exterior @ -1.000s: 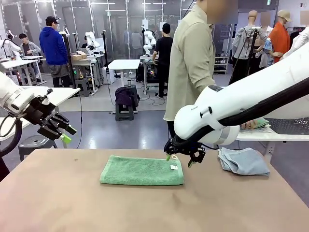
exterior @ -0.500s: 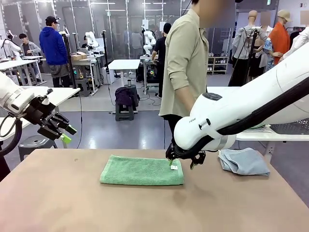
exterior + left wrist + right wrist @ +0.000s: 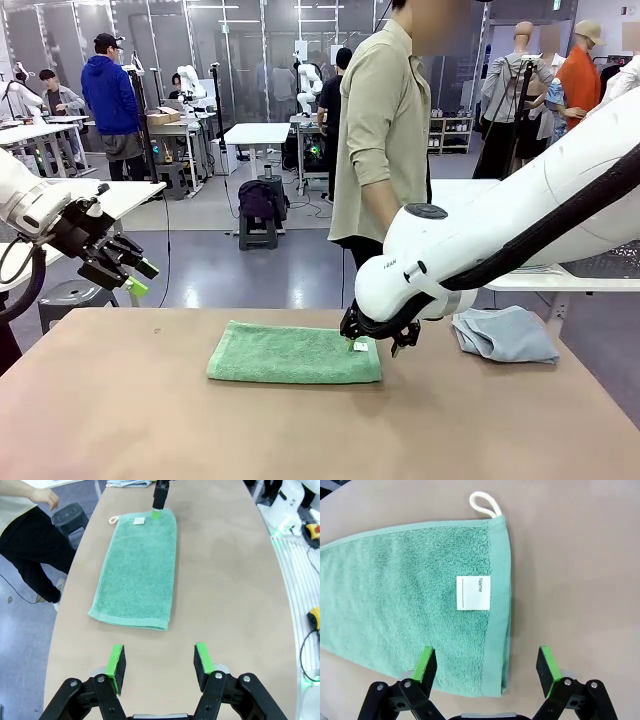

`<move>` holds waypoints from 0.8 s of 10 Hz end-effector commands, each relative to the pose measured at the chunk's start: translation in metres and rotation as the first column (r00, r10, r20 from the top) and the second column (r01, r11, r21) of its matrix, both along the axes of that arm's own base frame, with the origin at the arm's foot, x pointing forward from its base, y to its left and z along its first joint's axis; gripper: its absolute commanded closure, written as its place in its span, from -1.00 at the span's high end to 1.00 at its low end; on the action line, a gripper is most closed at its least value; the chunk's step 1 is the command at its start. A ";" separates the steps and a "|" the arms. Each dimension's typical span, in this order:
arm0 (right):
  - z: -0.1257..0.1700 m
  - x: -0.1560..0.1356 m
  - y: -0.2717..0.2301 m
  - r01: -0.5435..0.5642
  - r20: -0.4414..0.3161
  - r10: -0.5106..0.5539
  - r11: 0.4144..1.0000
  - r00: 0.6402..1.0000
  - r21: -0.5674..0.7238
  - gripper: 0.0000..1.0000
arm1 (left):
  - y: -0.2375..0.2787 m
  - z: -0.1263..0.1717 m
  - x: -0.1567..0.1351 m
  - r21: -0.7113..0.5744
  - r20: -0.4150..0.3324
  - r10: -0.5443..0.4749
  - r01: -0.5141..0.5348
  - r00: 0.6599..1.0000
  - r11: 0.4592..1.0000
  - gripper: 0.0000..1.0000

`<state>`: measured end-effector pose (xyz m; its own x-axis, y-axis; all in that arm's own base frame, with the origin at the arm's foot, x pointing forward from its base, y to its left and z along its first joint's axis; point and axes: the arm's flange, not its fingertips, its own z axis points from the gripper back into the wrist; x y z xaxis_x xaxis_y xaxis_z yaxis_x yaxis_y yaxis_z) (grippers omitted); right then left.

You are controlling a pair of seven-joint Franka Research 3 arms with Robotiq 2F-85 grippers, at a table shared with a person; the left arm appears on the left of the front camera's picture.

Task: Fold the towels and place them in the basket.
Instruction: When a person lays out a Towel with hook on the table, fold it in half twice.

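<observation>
Mid-table lies a mint-green terry towel (image 3: 294,353), folded flat, with a white name tag (image 3: 473,592) and cord loop (image 3: 485,503) at its right end. Just over that end hangs right gripper (image 3: 378,342), jaws apart and empty; high above the table's left part hangs left gripper (image 3: 132,277), likewise apart. Farther right sits a crumpled blue-grey towel (image 3: 504,333).

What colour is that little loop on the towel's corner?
The loop is white, clearest in the right wrist view.

You have a mint-green terry towel (image 3: 294,353) with a white name tag (image 3: 473,593) and a cream hanging loop (image 3: 484,503) on a plain tan-brown worktop (image 3: 300,430). A light blue-grey towel (image 3: 504,333) lies there too. Both black hands carry bright green pads (image 3: 117,663).
</observation>
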<state>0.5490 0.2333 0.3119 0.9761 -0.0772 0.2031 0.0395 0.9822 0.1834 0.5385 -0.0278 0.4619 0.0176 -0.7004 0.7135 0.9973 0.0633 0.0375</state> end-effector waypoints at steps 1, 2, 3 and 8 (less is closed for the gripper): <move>-0.005 0.011 0.015 0.076 -0.014 -0.076 0.996 0.997 -0.036 1.00 | 0.001 0.002 -0.003 -0.001 0.002 0.000 0.000 1.000 1.000 0.40; -0.007 0.015 0.016 0.091 -0.043 -0.093 0.995 0.995 -0.038 1.00 | 0.001 0.002 -0.003 -0.001 0.002 0.000 0.000 1.000 1.000 0.40; -0.010 0.018 0.016 0.099 -0.055 -0.101 0.994 0.993 -0.049 0.69 | 0.001 0.002 -0.003 -0.001 0.002 0.000 0.000 1.000 1.000 0.40; -0.015 0.022 0.019 0.104 -0.059 -0.108 0.992 0.992 -0.078 0.37 | 0.001 0.002 -0.003 -0.001 0.002 0.000 0.000 1.000 1.000 0.40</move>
<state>0.5658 0.2426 0.2979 0.9805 -0.1363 0.1416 0.1163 0.9832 0.1407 0.5385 -0.0277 0.4619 0.0177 -0.7004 0.7135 0.9973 0.0634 0.0375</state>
